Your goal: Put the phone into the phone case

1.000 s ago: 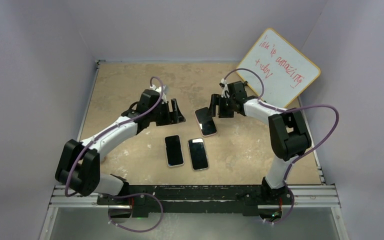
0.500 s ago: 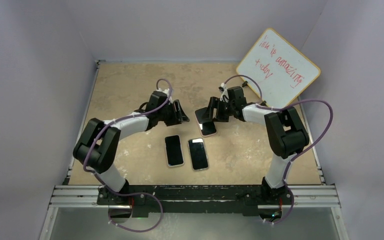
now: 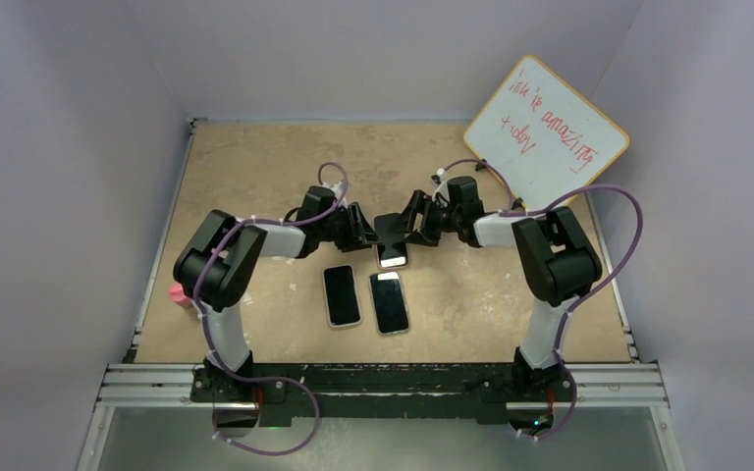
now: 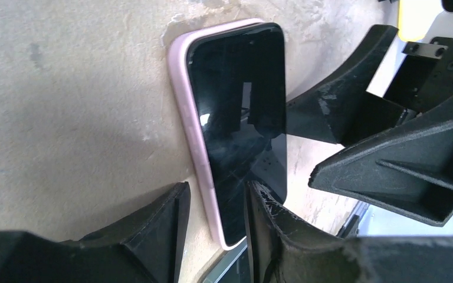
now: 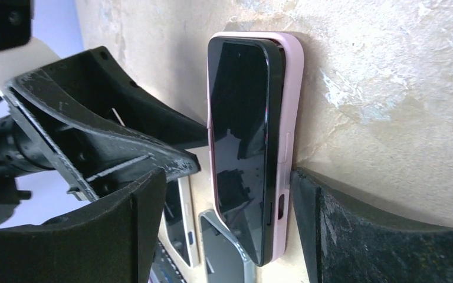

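The tan desk fills the middle of the top view, with a whiteboard leaning at the upper right. The left arm and right arm reach in from either side and meet nose to nose at the centre of the frame, probably so that each can work one end of the same thing. Between them lies the phone, screen up in its pink phone case. Two spare phones lie side by side just below it. In the right wrist view the black body stands proud of the case along one long edge, so it looks only partly seated and in need of a press. The right jaws are spread wide and straddle the phone's end, neither side clearly touching it. The left jaws are narrower and closing: one finger stands just beside the case, the other hangs over the screen's corner, and whether it presses I cannot tell.
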Tool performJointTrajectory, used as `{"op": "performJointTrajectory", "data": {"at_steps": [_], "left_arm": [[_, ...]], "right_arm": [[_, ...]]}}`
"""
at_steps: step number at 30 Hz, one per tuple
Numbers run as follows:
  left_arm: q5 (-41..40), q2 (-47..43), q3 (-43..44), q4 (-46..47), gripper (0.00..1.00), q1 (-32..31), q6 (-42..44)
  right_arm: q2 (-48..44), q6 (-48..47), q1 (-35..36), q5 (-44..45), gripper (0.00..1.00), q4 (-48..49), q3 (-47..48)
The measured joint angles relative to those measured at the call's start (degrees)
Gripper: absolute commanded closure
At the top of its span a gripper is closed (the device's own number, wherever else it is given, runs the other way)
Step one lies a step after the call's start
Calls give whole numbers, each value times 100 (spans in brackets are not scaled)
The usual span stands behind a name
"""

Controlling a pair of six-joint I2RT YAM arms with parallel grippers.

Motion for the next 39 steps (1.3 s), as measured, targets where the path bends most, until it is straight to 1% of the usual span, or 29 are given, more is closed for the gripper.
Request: {"op": "performJointTrajectory", "data": {"at_steps": [5,10,14,18,23,24,26,30,35,39], "left_arm": [[188,173,-2,295,74,0,-83],[295,251,-33,356,83,76,-109],[310,251,-79,385,87,101,-87],[376,221,-219,568,88,144,-74],[415,219,-278,664,89,164,-70],[415,219,-282,675,89,164,-70],[400,219,-302,708,89,155,-68],[374,219,-334,782,89,142,-68],[361,190,-387,811,88,155,-68],[326,155,-442,811,88,170,-70]], "right_arm": [[177,549,0,-157,22,511,-44],[181,1093,-46,-195,22,1154,-269],[179,1471,-96,-376,22,1779,-398],[179,1749,-101,-625,22,2216,-455],[179,1646,-87,-734,22,2190,-452],[179,1572,-85,-737,24,2111,-446],[179,1353,-68,-730,29,1834,-409],[179,1088,-37,-754,47,1508,-376],[181,1123,-39,-879,54,1576,-380],[181,1158,-28,-984,57,1663,-380]]}}
